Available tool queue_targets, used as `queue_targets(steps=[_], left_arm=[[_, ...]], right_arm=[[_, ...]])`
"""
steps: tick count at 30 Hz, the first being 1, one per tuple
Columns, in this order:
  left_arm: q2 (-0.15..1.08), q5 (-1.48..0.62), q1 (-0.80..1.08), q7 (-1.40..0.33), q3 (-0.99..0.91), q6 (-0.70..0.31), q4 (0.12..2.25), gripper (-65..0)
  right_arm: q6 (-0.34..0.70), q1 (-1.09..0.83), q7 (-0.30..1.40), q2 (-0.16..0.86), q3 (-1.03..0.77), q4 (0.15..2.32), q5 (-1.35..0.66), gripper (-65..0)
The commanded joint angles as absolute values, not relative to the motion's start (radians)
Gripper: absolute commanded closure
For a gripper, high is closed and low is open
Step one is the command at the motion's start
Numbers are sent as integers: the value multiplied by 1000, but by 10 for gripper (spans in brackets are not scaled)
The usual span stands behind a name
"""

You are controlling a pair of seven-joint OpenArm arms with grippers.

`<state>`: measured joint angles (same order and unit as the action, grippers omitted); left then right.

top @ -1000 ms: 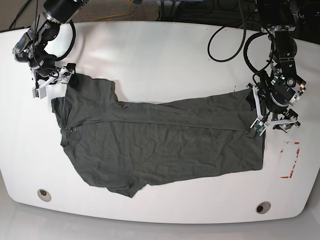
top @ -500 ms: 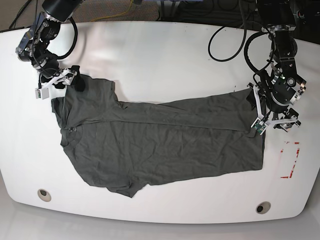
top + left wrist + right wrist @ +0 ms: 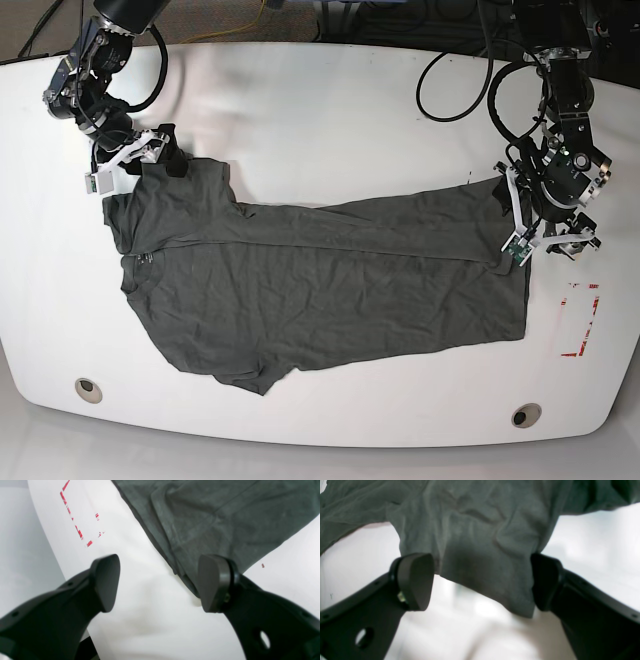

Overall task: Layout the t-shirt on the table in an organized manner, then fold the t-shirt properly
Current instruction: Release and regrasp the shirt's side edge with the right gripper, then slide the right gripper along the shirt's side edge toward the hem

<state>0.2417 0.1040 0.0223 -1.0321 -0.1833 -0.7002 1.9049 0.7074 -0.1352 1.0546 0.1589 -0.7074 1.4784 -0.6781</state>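
In the base view the t-shirt [image 3: 320, 285] lies spread across the white table [image 3: 330, 110], neck end toward the right gripper [image 3: 140, 165] and hem end toward the left gripper [image 3: 535, 225]; the right gripper sits at the upper sleeve corner, the left one at the hem's upper corner, with a red tape mark [image 3: 582, 320] on the bare table just beyond it. A round grommet [image 3: 88, 389] shows near the front edge. From the left wrist camera, the left gripper [image 3: 157, 582] stands with its jaws spread wide and nothing between them but white tabletop — one fingertip [image 3: 212, 582] overlaps the corner of the dark grey shirt [image 3: 220, 517] in the picture, though whether it touches the cloth I cannot tell, while the other fingertip [image 3: 106, 580] is over bare table, the red tape mark [image 3: 80, 527] ahead of it. From the right wrist camera, the right gripper [image 3: 480, 580] also has its jaws wide apart, and a wrinkled flap of the shirt [image 3: 475, 537] hangs or lies between them, its edge reaching down past the fingertips [image 3: 416, 580]; the fabric fills much of the gap and meets the far pad, yet nothing is pinched.
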Motion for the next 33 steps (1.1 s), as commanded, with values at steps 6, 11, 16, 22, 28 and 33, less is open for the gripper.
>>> queue_targets(steps=[6,11,16,22,28,33], left_arm=[[251,105,8,-1023,-188,-698,1920,-457],[251,105,8,-1023,-189,-698,1920,-457],[251,105,8,-1021,-189,-698,1919,-457],[251,105,8,-1021,-189,-698,1919,-457],[249,105,8,-992,-186,-698,1919,-457],[248,107,18,-928,-185,-698,1916,-457]], right_arm=[[698,-150,1098,165,-705,1483,-651,-421],[698,-147,1098,170,-704,1486,-651,-152],[698,-120,1101,188,-700,1486,-653,-16],[698,-91,1113,203,-670,1511,-682,-16],[698,-47,1136,222,-639,1578,-740,-16],[698,22,1170,231,-610,1590,-769,-16]])
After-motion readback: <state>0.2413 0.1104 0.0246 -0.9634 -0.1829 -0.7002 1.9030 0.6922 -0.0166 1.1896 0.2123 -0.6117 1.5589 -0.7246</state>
